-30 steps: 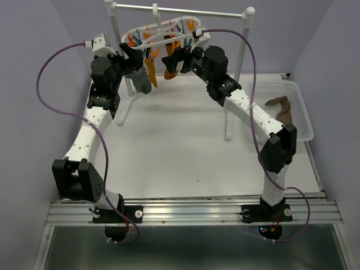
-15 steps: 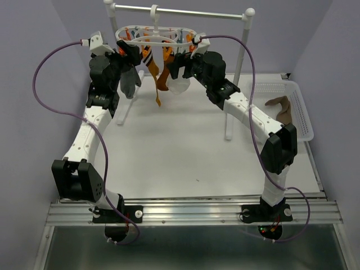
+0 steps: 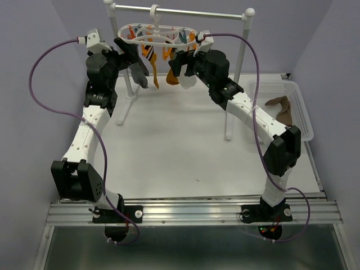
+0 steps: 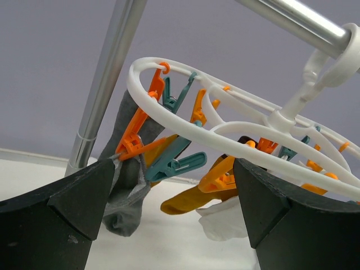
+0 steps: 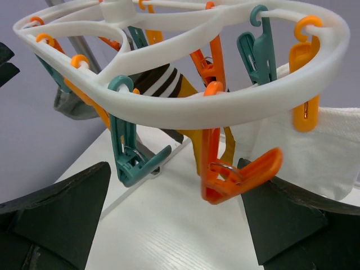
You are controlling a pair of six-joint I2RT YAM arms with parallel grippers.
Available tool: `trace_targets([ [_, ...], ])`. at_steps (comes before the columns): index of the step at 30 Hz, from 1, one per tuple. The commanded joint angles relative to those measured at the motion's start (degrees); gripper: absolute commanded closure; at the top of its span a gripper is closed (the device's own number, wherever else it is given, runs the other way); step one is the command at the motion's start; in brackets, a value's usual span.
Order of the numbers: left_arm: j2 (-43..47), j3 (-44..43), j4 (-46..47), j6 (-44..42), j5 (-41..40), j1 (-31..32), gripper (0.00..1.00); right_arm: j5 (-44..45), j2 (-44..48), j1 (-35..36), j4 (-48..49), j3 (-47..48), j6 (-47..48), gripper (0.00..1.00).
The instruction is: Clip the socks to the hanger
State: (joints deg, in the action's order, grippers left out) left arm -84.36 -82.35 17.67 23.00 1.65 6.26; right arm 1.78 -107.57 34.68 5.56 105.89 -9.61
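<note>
The white oval hanger [image 3: 160, 39] hangs by its hook from the metal rail, with orange and teal clips dangling. Clipped socks hang under it: a grey sock [image 3: 139, 76], a mustard sock [image 3: 153, 76] and a white sock [image 3: 188, 80]. My left gripper [image 3: 134, 55] is open at the hanger's left end. In the left wrist view [image 4: 174, 216] its jaws stand wide below the ring [image 4: 225, 121], and the grey sock [image 4: 121, 208] lies against the left finger. My right gripper [image 3: 179, 61] is open at the right end. In the right wrist view [image 5: 174, 225] it sits below the ring [image 5: 185, 107], with the white sock [image 5: 332, 157] beside it and a striped sock [image 5: 160, 81] behind.
The rail stand [image 3: 185, 11] with ball-topped posts stands at the back, and one post [image 3: 232, 95] is near my right arm. A white perforated basket [image 3: 304, 121] at the right holds a brown sock [image 3: 281, 107].
The hanger was tilted and swinging and has now levelled out under the rail. Both grippers have barely moved and stay open.
</note>
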Motion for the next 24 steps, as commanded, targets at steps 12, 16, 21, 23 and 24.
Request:
trace_targets([
  [12, 7.4, 2.3, 2.3, -1.6, 1.8, -0.5, 0.01, -0.4, 8.9, 0.4, 1.8, -2.6, -6.0, 0.0],
  [16, 9.6, 4.8, 1.5, -2.4, 1.0, -0.5, 0.01, -3.1, 10.4, 0.4, 1.8, -4.2, -6.2, 0.0],
  [21, 12.4, 7.1, 1.7, -2.6, -0.4, -0.5, 0.01, -7.0, 12.4, 0.4, 1.6, -5.3, -6.5, 0.0],
  [23, 13.3, 8.2, 1.7, -3.0, -1.0, -0.5, 0.01, -7.8, 13.2, 0.4, 1.7, -5.6, -6.4, 0.0],
  [24, 13.5, 8.5, 1.9, -3.1, -1.0, -0.5, 0.01, -7.4, 13.7, 0.4, 1.7, -5.7, -6.2, 0.0],
])
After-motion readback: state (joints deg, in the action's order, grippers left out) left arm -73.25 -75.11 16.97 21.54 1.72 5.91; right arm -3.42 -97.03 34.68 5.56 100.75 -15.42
